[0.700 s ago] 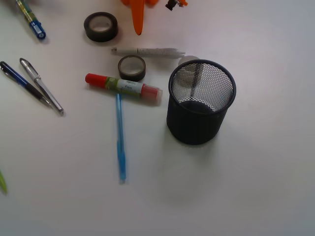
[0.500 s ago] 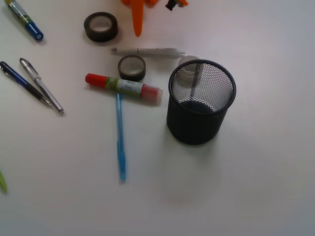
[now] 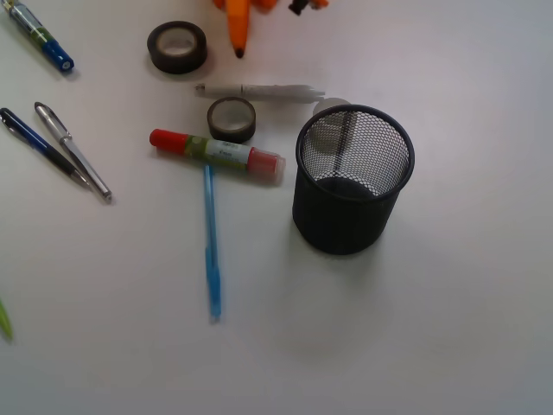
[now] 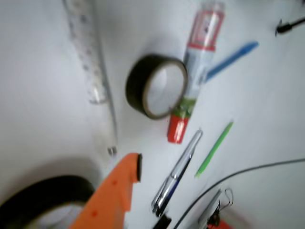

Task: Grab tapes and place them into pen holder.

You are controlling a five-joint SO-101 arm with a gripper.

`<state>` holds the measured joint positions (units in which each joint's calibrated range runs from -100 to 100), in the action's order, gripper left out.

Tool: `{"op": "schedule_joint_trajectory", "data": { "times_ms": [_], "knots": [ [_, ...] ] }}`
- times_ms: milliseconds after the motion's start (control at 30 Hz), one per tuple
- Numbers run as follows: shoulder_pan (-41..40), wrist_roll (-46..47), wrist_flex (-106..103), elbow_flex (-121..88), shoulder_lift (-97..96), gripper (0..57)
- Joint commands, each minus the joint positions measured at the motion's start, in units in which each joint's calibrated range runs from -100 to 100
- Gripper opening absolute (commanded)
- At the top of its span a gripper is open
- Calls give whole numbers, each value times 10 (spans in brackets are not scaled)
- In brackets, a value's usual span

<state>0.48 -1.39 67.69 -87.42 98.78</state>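
Observation:
In the front view the wide black tape (image 3: 177, 47) lies at the back left. The smaller dark tape (image 3: 232, 118) sits next to the red-capped glue stick (image 3: 216, 152). A whitish tape (image 3: 329, 105) peeks out behind the black mesh pen holder (image 3: 352, 207). My gripper (image 3: 270, 22) hangs at the top edge, open and empty, with its orange finger (image 3: 239, 30) just right of the black tape. The blurred wrist view shows the orange finger (image 4: 116, 191), the black tape (image 4: 47, 188) at bottom left and the dark tape (image 4: 156, 86) ahead.
A white pen (image 3: 259, 90) lies between the two dark tapes. A blue pen (image 3: 212, 242) points towards the front. Two pens (image 3: 60, 151) lie at the left and another pen (image 3: 39, 35) at the top left. A green tip (image 3: 4, 320) shows at the left edge.
The orange finger has moved a little to the left. The pen at the top left has shifted slightly left. The tapes and pen holder have not moved.

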Motion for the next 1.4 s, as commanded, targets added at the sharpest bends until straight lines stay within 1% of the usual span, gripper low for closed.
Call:
{"op": "schedule_joint_trajectory", "data": {
  "times_ms": [0, 100, 200, 300, 367, 500, 667, 733, 867, 1067, 1367],
  "knots": [
    [43, -6, 65, 147, -10, 420],
    [78, -16, 70, 228, -79, 420],
    [112, -42, 62, 316, -207, 420],
    [147, -83, 80, 407, -363, 420],
    [178, -126, 125, 456, -466, 420],
    [222, -214, 216, 486, -640, 419],
    [231, -246, 195, 484, -779, 418],
    [231, -246, 171, 483, -813, 416],
    [249, -244, 83, 439, -851, 380],
    [292, -226, -22, 358, -851, 380],
    [280, -216, -119, 318, -867, 372]
  ]
}}
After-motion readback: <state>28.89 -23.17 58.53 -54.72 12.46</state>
